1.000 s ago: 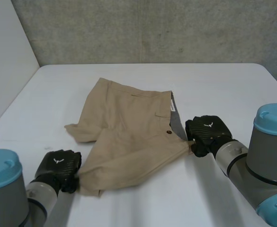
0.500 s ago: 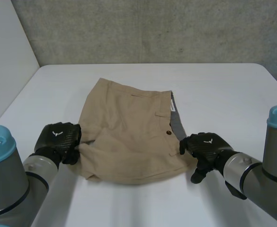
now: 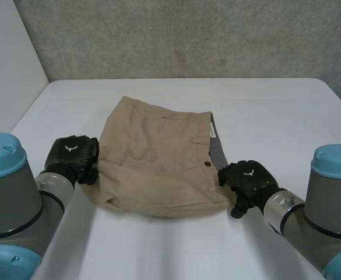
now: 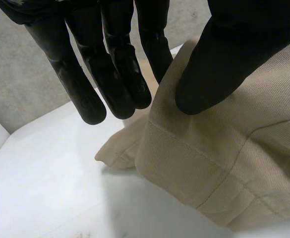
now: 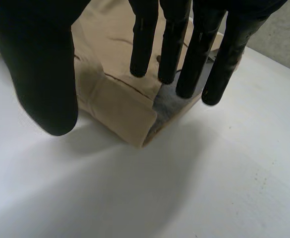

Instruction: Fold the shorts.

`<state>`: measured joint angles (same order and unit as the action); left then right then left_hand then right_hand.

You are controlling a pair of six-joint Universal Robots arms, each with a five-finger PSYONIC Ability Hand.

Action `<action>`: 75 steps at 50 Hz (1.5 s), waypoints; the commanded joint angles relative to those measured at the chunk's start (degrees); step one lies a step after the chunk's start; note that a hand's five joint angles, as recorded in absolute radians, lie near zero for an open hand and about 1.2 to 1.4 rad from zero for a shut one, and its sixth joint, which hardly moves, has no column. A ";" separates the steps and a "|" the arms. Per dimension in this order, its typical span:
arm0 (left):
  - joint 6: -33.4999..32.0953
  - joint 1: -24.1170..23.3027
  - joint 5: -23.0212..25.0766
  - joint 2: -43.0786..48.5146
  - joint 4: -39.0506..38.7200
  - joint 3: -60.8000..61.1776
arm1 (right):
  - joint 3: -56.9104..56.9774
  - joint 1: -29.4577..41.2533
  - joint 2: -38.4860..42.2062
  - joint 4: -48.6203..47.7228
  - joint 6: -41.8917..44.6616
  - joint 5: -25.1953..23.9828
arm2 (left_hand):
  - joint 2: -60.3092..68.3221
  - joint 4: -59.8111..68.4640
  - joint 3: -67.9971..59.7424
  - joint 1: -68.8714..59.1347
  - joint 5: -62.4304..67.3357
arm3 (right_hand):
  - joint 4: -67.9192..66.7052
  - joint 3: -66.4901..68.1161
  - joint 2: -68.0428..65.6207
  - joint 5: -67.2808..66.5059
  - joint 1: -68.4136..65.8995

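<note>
Khaki shorts [image 3: 158,163] lie mid-desk [image 3: 263,111], doubled over, fold edge toward the robot, long axis running L-R btwn the hands. The left hand [image 3: 72,157] sits just beside the leg-hem end, fingers straight, thumb above the cloth, gripping nothing. The right hand [image 3: 247,178] hovers at the waistband corner, fingers wide, empty. Cloth mostly flat w/ grey lining [image 3: 218,153] showing. Next fold likely end-to-end.
</note>
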<state>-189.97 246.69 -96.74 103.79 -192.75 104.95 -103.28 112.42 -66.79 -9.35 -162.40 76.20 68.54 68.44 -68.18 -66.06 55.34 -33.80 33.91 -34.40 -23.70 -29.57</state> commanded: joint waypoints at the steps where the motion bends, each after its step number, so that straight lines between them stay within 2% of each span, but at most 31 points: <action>1: 0.13 0.20 0.06 0.01 0.17 -0.62 | 1.76 -0.01 2.63 -3.39 0.33 2.46 | 11.46 11.56 -11.82 -13.94 14.66 | -46.20 46.09 -45.60 -46.29 -50.43; 6: -0.22 -0.41 0.06 -2.18 2.28 -0.88 | 4.66 0.26 -0.70 -3.48 0.33 5.27 | 11.46 11.56 -11.82 -13.94 14.66 | -46.20 46.09 -45.60 -46.30 -50.43; 8: -0.40 -0.68 0.14 -6.74 4.65 -1.59 | 5.01 0.25 -1.92 -3.48 0.33 5.71 | 11.46 11.56 -11.82 -13.94 14.66 | -46.20 46.09 -45.60 -46.30 -50.43; 9: -0.40 -0.68 0.23 -10.33 6.23 -2.20 | 6.15 -0.01 -7.50 -2.96 0.42 6.32 | 11.46 11.56 -11.82 -13.94 14.66 | -46.20 46.09 -45.60 -46.30 -50.43; 11: -0.66 -0.68 0.58 -15.62 8.17 -3.52 | 7.04 -0.27 -11.93 -1.99 0.77 6.41 | 11.46 11.56 -11.82 -13.94 14.66 | -46.20 46.09 -45.60 -46.30 -50.43; 12: -0.66 -0.68 0.58 -15.64 8.17 -3.52 | 8.17 -0.19 -16.13 0.54 1.47 6.41 | 11.46 11.56 -11.82 -13.94 14.66 | -46.20 46.09 -45.60 -46.30 -50.43; 15: -1.36 -0.50 0.67 -24.57 10.45 -7.37 | 10.12 -0.36 -19.60 3.99 2.35 6.15 | 11.46 11.56 -11.82 -13.94 14.66 | -46.20 46.09 -45.60 -46.30 -50.43; 16: -1.89 -0.50 0.76 -26.00 10.89 -8.17 | 13.86 -0.36 -23.87 9.13 3.31 5.98 | 11.46 11.56 -11.82 -13.94 14.66 | -46.20 46.09 -45.60 -46.30 -50.43; 20: -5.92 -0.06 3.12 -31.28 13.44 -12.30 | 19.86 -0.54 -27.68 15.31 3.85 5.89 | 11.46 11.56 -11.82 -13.94 14.66 | -46.20 46.09 -45.60 -46.30 -50.43; 25: -10.75 0.29 6.55 -33.30 16.16 -15.82 | 28.30 -0.45 -28.65 23.49 5.42 6.24 | 11.46 11.56 -11.82 -13.94 14.66 | -46.20 46.09 -45.60 -46.30 -50.43; 28: -11.03 0.37 6.82 -32.96 16.87 -15.65 | 31.38 -0.36 -28.30 26.49 6.48 6.33 | 11.46 11.56 -11.82 -13.94 14.66 | -46.20 46.09 -45.60 -46.30 -50.43; 34: -10.94 0.20 6.91 -28.66 17.49 -10.30 | 29.80 -0.01 -24.61 26.84 6.48 6.06 | 11.46 11.56 -11.82 -13.94 14.66 | -46.20 46.09 -45.60 -46.30 -50.43; 35: -10.94 0.11 6.91 -27.52 17.49 -9.59 | 28.59 0.34 -20.87 26.76 6.48 6.06 | 11.46 11.56 -11.82 -13.94 14.66 | -46.20 46.09 -45.60 -46.30 -50.43; 37: -10.94 0.20 6.91 -24.87 17.40 -8.71 | 28.22 0.43 -19.61 26.67 6.48 6.24 | 11.46 11.56 -11.82 -13.94 14.66 | -46.20 46.09 -45.60 -46.30 -50.43; 38: -10.77 0.29 6.91 -23.48 17.32 -8.62 | 27.70 0.43 -16.47 26.32 6.57 6.41 | 11.46 11.56 -11.82 -13.94 14.66 | -46.20 46.09 -45.60 -46.30 -50.43; 41: -10.85 0.38 6.74 -14.69 14.69 -10.46 | 27.87 0.43 -14.24 26.14 6.57 6.41 | 11.46 11.56 -11.82 -13.94 14.66 | -46.20 46.09 -45.60 -46.30 -50.43; 42: -10.86 0.38 6.74 -14.67 14.68 -10.47 | 28.83 0.52 -11.11 24.75 6.05 6.59 | 11.46 11.56 -11.82 -13.94 14.66 | -46.20 46.09 -45.60 -46.30 -50.43; 43: -11.03 0.55 6.30 -9.71 11.20 -14.47 | 28.84 0.52 -11.08 24.73 6.04 6.59 | 11.46 11.56 -11.82 -13.94 14.66 | -46.20 46.09 -45.60 -46.30 -50.43; 44: -11.12 0.64 6.12 -8.10 9.95 -16.25 | 29.36 0.61 -10.03 23.60 5.96 6.59 | 11.46 11.56 -11.82 -13.94 14.66 | -46.20 46.09 -45.60 -46.30 -50.43; 45: -11.29 0.73 6.03 -6.69 9.06 -18.18 | 32.32 0.78 -7.67 18.46 5.87 7.37 | 11.46 11.56 -11.82 -13.94 14.66 | -46.20 46.09 -45.60 -46.30 -50.43; 47: -11.30 0.73 5.33 -2.92 6.70 -25.09 | 33.22 0.78 -7.13 16.40 5.87 7.90 | 11.46 11.56 -11.82 -13.94 14.66 | -46.20 46.09 -45.60 -46.30 -50.43; 50: -11.30 0.73 3.06 -0.09 5.10 -36.77 | 38.58 0.78 -6.07 6.74 6.04 11.86 | 11.46 11.56 -11.82 -13.94 14.66 | -46.20 46.09 -45.60 -46.30 -50.43; 54: -10.86 0.73 0.42 -0.08 1.69 -48.22 | 45.09 0.61 -6.42 -1.18 6.13 15.55 | 11.46 11.56 -11.82 -13.94 14.66 | -46.20 46.09 -45.60 -46.30 -50.43; 58: -10.86 0.29 -0.12 -0.96 -1.13 -50.63 | 48.69 0.96 -8.25 -2.87 6.22 16.26 | 11.46 11.56 -11.82 -13.94 14.66 | -46.20 46.09 -45.60 -46.30 -50.43; 63: -10.77 -0.24 0.06 -5.00 -1.23 -45.71 | 47.83 2.62 -9.85 2.75 6.13 15.82 | 11.46 11.56 -11.82 -13.94 14.66 | -46.20 46.09 -45.60 -46.30 -50.43; 64: -10.68 -0.07 0.32 -7.61 -1.14 -39.18 | 47.21 2.71 -9.85 3.89 5.96 15.73 | 11.46 11.56 -11.82 -13.94 14.66 | -46.20 46.09 -45.60 -46.30 -50.43; 67: -10.59 0.11 0.32 -9.49 -1.14 -34.37 | 42.30 2.89 -10.46 6.80 5.95 14.59 | 11.46 11.56 -11.82 -13.94 14.66 | -46.20 46.09 -45.60 -46.30 -50.43; 68: -10.16 0.37 0.32 -12.01 -0.97 -27.76 | 40.80 2.98 -10.90 7.15 5.96 14.33 | 11.46 11.56 -11.82 -13.94 14.66 | -46.20 46.09 -45.60 -46.30 -50.43; 70: -9.98 0.38 0.32 -12.91 -0.97 -25.52 | 35.97 2.98 -12.56 8.12 6.22 13.80 | 11.46 11.56 -11.82 -13.94 14.66 | -46.20 46.09 -45.60 -46.30 -50.43; 73: -8.66 0.46 0.76 -16.51 -0.88 -14.18 | 30.77 2.89 -13.36 9.09 6.40 13.01 | 11.46 11.56 -11.82 -13.94 14.66 | -46.20 46.09 -45.60 -46.30 -50.43; 75: -8.05 0.46 1.20 -17.65 -0.96 -7.70 | 23.49 2.54 -13.89 10.49 6.48 12.22 | 11.46 11.56 -11.82 -13.94 14.66 | -46.20 46.09 -45.60 -46.30 -50.43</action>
<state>-199.76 246.96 -96.37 90.89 -193.92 79.46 -66.68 115.35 -79.05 -1.42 -156.23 90.14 68.76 68.71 -68.47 -66.06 55.34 -68.27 67.71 -67.41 -56.60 -55.11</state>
